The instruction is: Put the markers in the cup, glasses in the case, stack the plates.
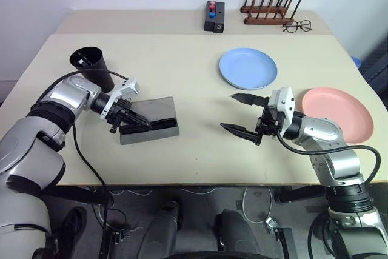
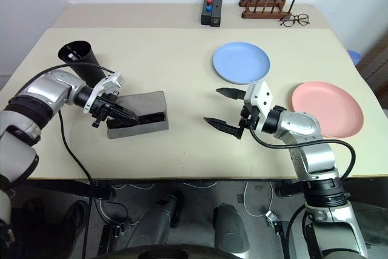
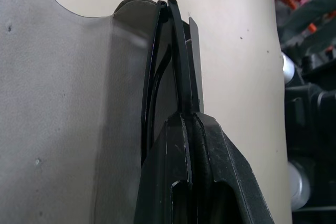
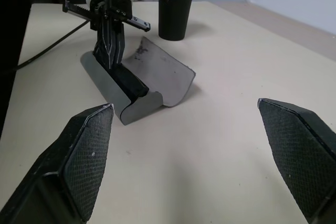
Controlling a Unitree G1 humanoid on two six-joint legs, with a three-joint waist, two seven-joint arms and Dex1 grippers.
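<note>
Just behind the left gripper (image 1: 134, 121), the cup (image 1: 92, 63) is standing upright with a marker tip (image 1: 84, 60) poking up inside its rim. The left gripper itself is pinching its fingers together on the glasses (image 4: 127, 83), which are sitting folded in the trough of the open case (image 4: 167, 77), directly under the fingertips. The flap is curling up on the far side of that hand. The risk here, as I judge it, is in the release: if the fingers are dragging a temple arm as they part and lift, the glasses may be tipping back out, or the light case may be sliding along the table (image 1: 182, 53). The flap is also standing unfolded, so the case is not closed.

Well to the right of that hand, the right gripper (image 1: 239, 114) is hovering with its fingers spread wide and nothing between them, pointing toward the case. Beyond its upper fingertip the light blue plate (image 1: 248, 68) is lying flat; behind its wrist the salmon pink plate (image 1: 338, 113) is lying apart, unstacked. A careless swing could be nudging either plate toward the table edge.
</note>
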